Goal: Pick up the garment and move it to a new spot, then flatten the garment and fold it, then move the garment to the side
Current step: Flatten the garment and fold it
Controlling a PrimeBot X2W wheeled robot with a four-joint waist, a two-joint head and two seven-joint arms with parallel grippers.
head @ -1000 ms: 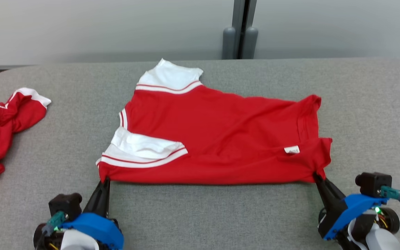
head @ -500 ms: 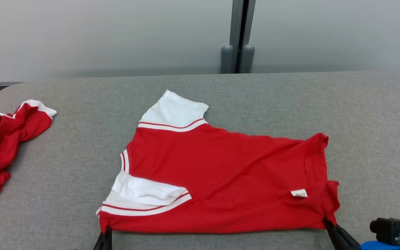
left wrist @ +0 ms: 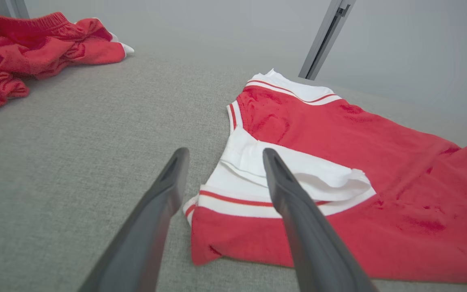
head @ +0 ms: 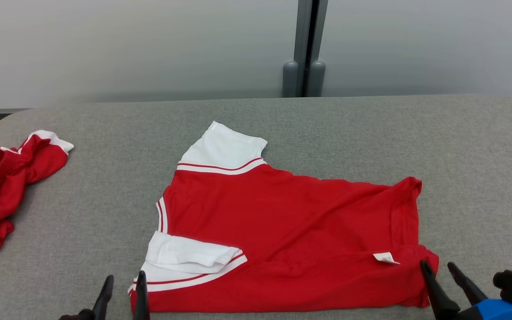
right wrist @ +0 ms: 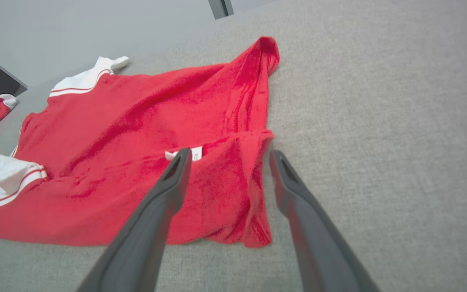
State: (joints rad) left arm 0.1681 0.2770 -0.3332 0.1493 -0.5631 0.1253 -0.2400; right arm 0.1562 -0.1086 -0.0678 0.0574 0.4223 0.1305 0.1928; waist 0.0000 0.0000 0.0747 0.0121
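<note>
Opened since a second ago: left gripper (head: pixel 125 276) and right gripper (head: pixel 438 264), now spread wide and empty at the table's (head: pixel 371 133) near edge. Beyond, garment (head: pixel 291 231) laid mid-table for folding, near sleeve doubled over. Far left, crumpled red clothing (head: pixel 2 178).

The near corners of the red short-sleeved shirt with white striped sleeves (head: pixel 291 231) have been let go. The left gripper (head: pixel 125 276) and the right gripper (head: pixel 437 264), pinched on those corners a second ago, are now spread wide. The near edge, earlier pulled taut, is laid slack on the grey fabric-covered table (head: pixel 371 133). The head camera has been raised.
</note>
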